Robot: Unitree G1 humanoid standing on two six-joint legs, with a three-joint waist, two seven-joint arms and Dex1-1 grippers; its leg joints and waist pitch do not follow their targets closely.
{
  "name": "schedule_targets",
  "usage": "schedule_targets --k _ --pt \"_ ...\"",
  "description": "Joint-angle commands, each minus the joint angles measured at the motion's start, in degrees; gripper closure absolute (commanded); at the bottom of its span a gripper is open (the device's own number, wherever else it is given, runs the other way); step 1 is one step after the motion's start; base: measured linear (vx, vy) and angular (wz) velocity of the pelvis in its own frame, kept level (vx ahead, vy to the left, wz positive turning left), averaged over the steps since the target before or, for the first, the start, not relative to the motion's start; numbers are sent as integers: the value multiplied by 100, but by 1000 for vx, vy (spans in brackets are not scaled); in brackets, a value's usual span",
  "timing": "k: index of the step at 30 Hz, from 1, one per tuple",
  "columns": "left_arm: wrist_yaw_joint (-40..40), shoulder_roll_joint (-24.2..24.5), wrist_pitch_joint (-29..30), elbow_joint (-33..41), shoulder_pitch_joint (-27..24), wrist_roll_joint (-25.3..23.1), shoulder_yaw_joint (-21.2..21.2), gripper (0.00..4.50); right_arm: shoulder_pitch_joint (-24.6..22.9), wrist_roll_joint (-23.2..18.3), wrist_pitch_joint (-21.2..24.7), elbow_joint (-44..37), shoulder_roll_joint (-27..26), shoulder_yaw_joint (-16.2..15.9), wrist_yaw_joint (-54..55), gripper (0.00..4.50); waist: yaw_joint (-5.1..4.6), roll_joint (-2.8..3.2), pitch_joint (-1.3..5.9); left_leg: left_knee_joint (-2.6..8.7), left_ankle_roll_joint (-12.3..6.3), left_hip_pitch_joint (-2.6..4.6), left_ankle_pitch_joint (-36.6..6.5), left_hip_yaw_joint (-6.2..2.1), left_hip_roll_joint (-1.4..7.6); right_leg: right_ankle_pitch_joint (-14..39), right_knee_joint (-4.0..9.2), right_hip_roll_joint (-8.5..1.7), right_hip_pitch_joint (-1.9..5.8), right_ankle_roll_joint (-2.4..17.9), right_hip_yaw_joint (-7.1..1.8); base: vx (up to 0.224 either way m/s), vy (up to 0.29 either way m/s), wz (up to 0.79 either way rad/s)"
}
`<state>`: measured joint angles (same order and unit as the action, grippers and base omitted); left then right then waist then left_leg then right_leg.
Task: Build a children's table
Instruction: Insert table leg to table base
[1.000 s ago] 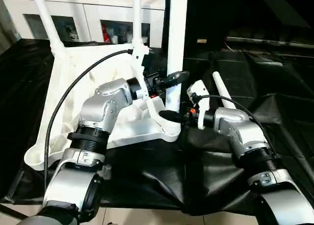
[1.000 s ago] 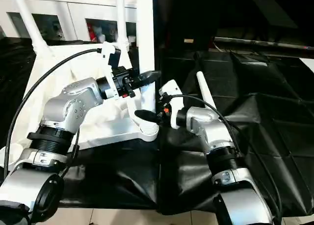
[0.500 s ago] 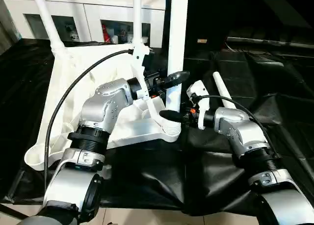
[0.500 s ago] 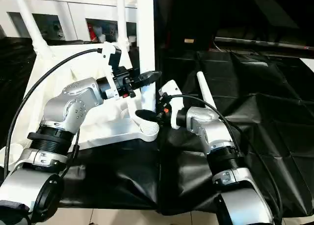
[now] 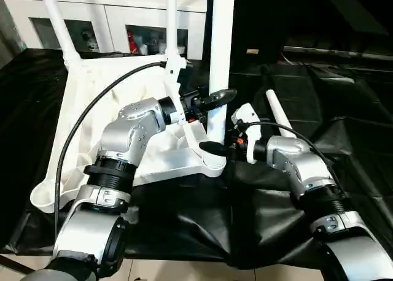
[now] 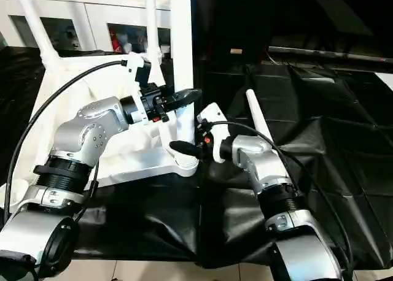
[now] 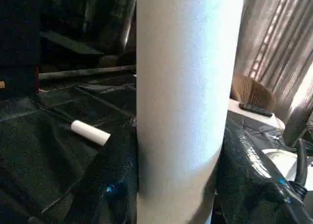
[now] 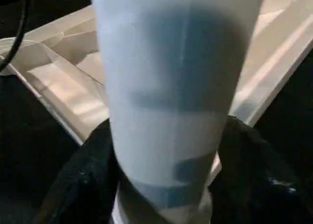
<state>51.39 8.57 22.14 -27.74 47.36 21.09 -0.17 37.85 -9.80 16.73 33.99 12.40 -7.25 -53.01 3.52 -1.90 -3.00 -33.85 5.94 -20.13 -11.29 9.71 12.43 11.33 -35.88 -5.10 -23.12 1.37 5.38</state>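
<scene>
tabletop (image 5: 92, 109): upside down on the black-covered desk (image 5: 344, 109), ribbed underside up.
upright leg (image 5: 220, 60): long axis vertical, foot in the near corner socket (image 5: 212, 161).
spare leg (image 5: 277, 112): lying flat on the desk, pointing away.
left end effector (image 5: 216, 100): clamped around the upright leg.
right end effector (image 5: 216, 147): low at the leg's base; grip cannot be told.

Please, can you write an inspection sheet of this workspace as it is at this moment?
Surface: black sheet, creased.
Job's things: tabletop underside up; two legs standing at far corners; upright leg at near corner socket; loose leg lying on sheet.
Clutter: nothing seen.
Grippers: left gripper closed around upright leg; right gripper at its base, grip unclear.
Cables: black cable over left arm.
Surroundings: white cabinet behind.
</scene>
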Motion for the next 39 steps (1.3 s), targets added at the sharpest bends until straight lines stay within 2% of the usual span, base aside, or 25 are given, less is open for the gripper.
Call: schedule_targets --k 1,7,8,17,27,29,30,32,33,37,39 --pt "53 48 60 -67 -67 -136 -170 268 31 -14 -72 12 -6 51 23 151 15 35 396 336 -351 -22 -439 39 53 172 371 -278 410 1455 -309 0 0 0" --pt "83 68 66 -75 -72 -131 -173 268 39 -45 -35 40 -41 31 -48 151 15 36 397 340 -347 -15 -463 37 60 137 366 -278 409 1477 -309 0 0 0" --pt "87 71 68 -75 -71 -130 -172 268 36 -55 -28 45 -49 27 -66 179 13 34 397 339 -352 -16 -467 37 59 139 365 -275 410 1478 -308 0 0 0" --pt "144 88 114 -74 -58 -104 -183 268 41 -82 -31 78 -69 32 -144 255 14 38 401 337 -354 -16 -433 37 59 78 358 -279 412 1497 -309 0 0 0" --pt "285 127 132 56 -155 -118 -290 268 43 -94 -105 119 -78 51 -149 257 4 48 400 338 -339 -20 -461 34 59 121 362 -280 416 1484 -308 0 0 0" --pt "278 126 187 98 -164 -100 -296 212 30 -97 -126 117 -81 55 -145 257 2 46 399 337 -342 -20 -462 34 58 101 360 -278 416 1495 -307 0 0 0" --pt "348 115 298 152 -173 -7 -283 198 19 -100 -141 116 -86 62 -134 257 3 62 401 339 -339 -16 -472 33 62 94 357 -280 415 1509 -307 0 0 0" --pt "456 122 455 259 -192 125 -272 196 5 -102 -155 112 -87 67 -128 257 -2 57 398 340 -334 -18 -481 36 59 90 358 -279 414 1538 -306 0 0 0" --pt "549 123 461 341 -222 207 -258 169 -6 -106 -167 108 -90 76 -118 257 -6 54 396 338 -333 -17 -494 38 55 107 357 -277 416 1543 -307 0 0 0" --pt "543 -44 -260 236 -275 363 96 146 -31 -131 -189 102 -101 119 -81 257 -12 72 403 334 -363 -21 -486 35 57 6 363 -273 421 1567 -308 0 0 0" --pt "717 -126 -507 176 -330 709 463 145 -55 -144 -201 99 -103 141 -66 257 -6 65 400 337 -358 -32 -519 36 52 32 362 -278 431 1574 -307 0 0 0"
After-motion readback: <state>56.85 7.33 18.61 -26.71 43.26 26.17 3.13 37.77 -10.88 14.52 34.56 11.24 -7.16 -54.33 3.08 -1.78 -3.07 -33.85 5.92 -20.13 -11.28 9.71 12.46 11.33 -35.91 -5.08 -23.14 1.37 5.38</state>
